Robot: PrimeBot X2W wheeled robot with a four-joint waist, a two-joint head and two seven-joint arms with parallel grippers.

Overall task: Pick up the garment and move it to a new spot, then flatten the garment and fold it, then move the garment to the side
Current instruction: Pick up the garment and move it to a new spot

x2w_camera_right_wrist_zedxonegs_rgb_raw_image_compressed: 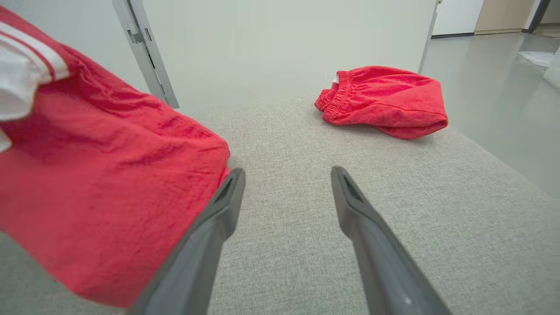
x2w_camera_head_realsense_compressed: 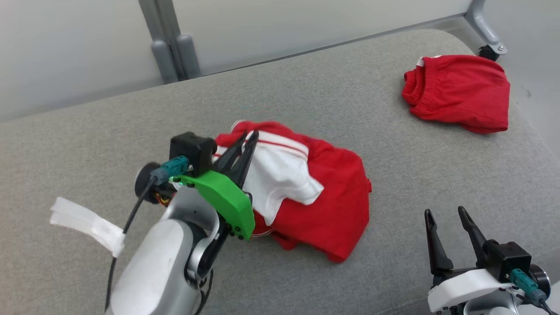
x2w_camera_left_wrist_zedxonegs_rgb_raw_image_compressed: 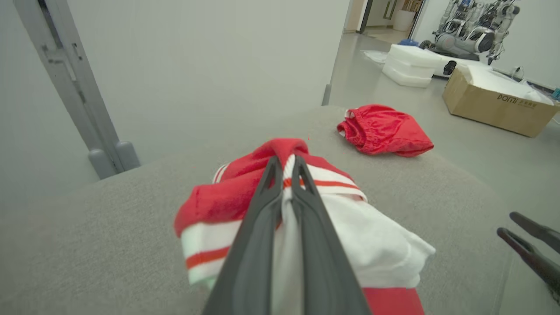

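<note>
Clamped tight on the crumpled red-and-white garment [x2w_camera_head_realsense_compressed: 332, 197] with the left gripper [x2w_camera_head_realsense_compressed: 248, 135] (cloth bunched up there); spread wide, holding nothing, with the right gripper [x2w_camera_head_realsense_compressed: 444, 212] nearby.

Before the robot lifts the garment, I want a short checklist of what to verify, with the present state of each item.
1. Left tool shut on the red and white garment: ok.
2. Grip takes one layer only: cannot tell, the cloth is bunched there.
3. Right tool open, holding nothing: ok.
4. Bare grey cushion between this garment and the second red garment: ok.
5. Garment lies flat: not ok, it is crumpled.
</note>
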